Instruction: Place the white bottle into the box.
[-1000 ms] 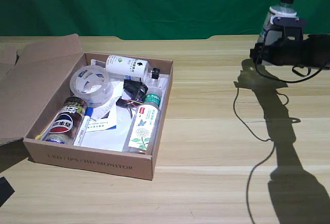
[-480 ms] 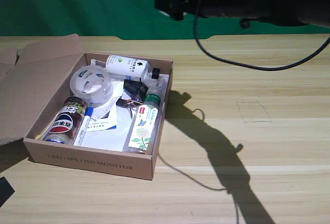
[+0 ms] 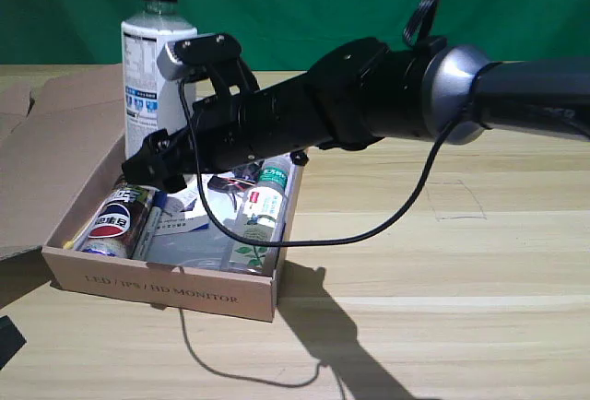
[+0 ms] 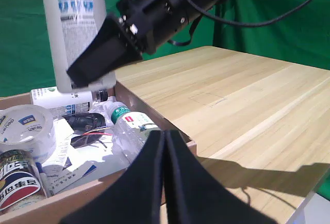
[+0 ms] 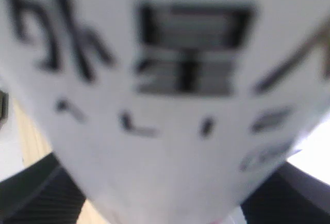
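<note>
Wooden table (image 3: 442, 262) before a green backdrop (image 3: 304, 8). The right gripper (image 3: 161, 156), fingers closed around the upright white bottle (image 3: 152, 68), holds it above the box (image 3: 166, 291), apparently over its far-left interior in the exterior view.

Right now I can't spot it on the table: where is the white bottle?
The exterior view shows the white bottle upright in the right tool, above the box, at its far-left part.

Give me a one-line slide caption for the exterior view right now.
Right pincer holds the white bottle upright above the cluttered cardboard box, ready to lower it in.
</note>
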